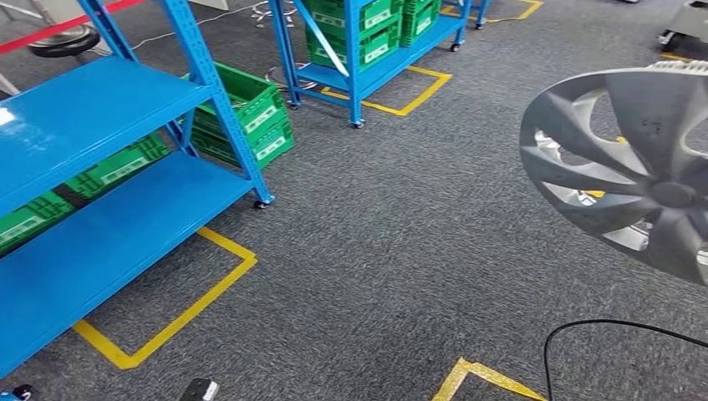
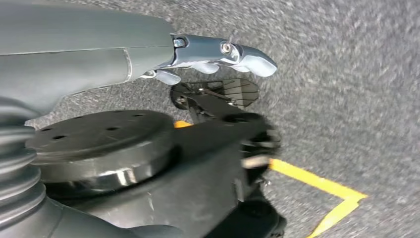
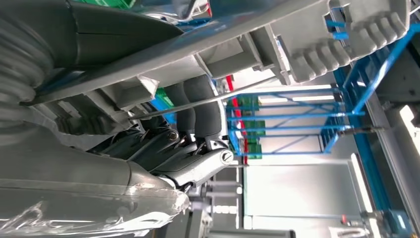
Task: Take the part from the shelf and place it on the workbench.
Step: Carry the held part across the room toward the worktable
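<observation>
part: we see the grey wheel cover (image 1: 622, 167) off the shelf and up in the air, over the carpet floor (image 1: 401, 251), well apart from the blue shelf (image 1: 92, 192) and to its right
why held so: we judge it is being carried clear of the shelf toward the workbench, which we cannot find here; holding it high keeps its rim off the floor
right hand: our right hand (image 3: 193, 119) has its dark fingers (image 3: 198, 106) curled over the ribbed grey back of the wheel cover, thumb underneath, so it grips the part
left hand: our left hand (image 2: 213, 64) hangs over the carpet with nothing in it; how far its fingers are spread we cannot tell
facing: the spoked front face turns toward the head camera and tilts slightly back, hub away from the shelf
long axis: the part is round, so it has no long axis; its disc stands near upright, tilted
stage: we judge placing not yet done
</observation>
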Action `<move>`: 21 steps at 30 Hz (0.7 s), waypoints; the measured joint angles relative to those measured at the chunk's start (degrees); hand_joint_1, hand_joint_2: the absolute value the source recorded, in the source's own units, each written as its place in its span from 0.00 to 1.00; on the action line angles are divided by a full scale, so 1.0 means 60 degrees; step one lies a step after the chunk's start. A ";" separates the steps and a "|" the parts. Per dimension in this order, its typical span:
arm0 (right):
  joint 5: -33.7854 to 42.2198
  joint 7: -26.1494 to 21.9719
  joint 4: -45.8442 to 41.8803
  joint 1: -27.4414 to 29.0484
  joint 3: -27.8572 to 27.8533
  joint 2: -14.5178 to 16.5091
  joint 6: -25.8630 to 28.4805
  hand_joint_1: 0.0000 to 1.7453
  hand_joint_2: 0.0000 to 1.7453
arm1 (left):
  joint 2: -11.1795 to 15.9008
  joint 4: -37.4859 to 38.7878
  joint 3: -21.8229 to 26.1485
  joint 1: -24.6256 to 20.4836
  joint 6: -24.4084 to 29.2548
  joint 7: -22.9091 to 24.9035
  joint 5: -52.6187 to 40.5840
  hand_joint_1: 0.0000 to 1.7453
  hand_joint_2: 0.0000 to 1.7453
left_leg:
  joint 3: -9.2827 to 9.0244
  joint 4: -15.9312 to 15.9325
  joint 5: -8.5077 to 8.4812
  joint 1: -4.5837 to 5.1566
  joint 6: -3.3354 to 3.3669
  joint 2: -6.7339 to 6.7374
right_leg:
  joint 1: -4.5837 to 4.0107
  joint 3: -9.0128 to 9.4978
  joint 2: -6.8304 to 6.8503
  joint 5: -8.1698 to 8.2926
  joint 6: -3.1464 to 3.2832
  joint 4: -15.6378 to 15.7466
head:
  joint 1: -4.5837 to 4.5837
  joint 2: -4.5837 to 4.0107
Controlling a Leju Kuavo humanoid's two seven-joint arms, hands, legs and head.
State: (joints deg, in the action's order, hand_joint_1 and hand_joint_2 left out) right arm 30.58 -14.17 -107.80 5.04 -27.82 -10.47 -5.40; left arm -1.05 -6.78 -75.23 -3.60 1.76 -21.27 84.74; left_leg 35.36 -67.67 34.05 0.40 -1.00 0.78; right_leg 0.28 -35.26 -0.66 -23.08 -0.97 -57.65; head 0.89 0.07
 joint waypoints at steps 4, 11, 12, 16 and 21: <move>0.0113 0.0028 0.0043 0.0000 -0.0052 0.0000 -0.0097 1.00 1.00 | -0.0004 0.0000 0.0000 0.0041 0.0000 -0.0001 -0.0043 0.00 1.00 | 0.0319 -0.0506 -0.0227 -0.0016 0.0008 -0.0131 | 0.0035 -0.0041 -0.0581 0.0041 -0.0009 -0.0016 | -0.0006 0.0000; 0.0114 0.0069 0.0047 0.0080 -0.0126 -0.0019 -0.0191 1.00 1.00 | -0.0002 0.0000 -0.0006 0.0014 -0.0047 -0.0017 -0.0086 0.00 1.00 | -0.0671 0.1709 -0.1155 -0.0157 0.0176 -0.0792 | 0.0117 -0.0327 -0.1316 0.0183 -0.0366 -0.0096 | -0.0001 0.0000; 0.0099 0.0075 0.0048 0.0105 -0.0149 -0.0030 -0.0201 1.00 1.00 | 0.0005 0.0000 -0.0007 0.0008 -0.0052 -0.0025 -0.0081 0.00 1.00 | -0.0677 0.1727 -0.1180 -0.0155 0.0241 -0.0660 | 0.0105 -0.0414 -0.1083 0.0112 -0.0410 -0.0212 | 0.0027 0.0000; -0.0037 0.0075 0.0063 0.0173 -0.0127 -0.0055 -0.0298 1.00 1.00 | 0.0016 0.0000 -0.0008 0.0050 -0.0060 -0.0032 -0.0071 0.00 1.00 | -0.0683 0.1751 -0.1180 -0.0108 0.0377 -0.0097 | 0.0081 -0.1434 -0.0008 -0.0986 -0.0538 -0.2407 | 0.0104 0.0000; -0.0107 0.0067 0.0170 0.0265 -0.0051 -0.0035 -0.0332 1.00 1.00 | 0.0063 0.0001 -0.0012 0.0064 -0.0071 0.0032 -0.0078 0.00 1.00 | -0.0777 0.1748 -0.1063 -0.0082 0.0284 0.0563 | 0.0114 -0.0725 0.0387 -0.0413 -0.0595 -0.1453 | 0.0107 0.0000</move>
State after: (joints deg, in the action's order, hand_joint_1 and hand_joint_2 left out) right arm 29.94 -13.78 -106.79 6.62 -28.12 -10.68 -7.39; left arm -0.67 -6.77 -75.30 -3.21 1.33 -21.08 84.28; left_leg 30.70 -57.19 27.67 -0.10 0.70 4.16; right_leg 0.96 -39.61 1.67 -25.56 -4.54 -66.37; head 1.52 0.07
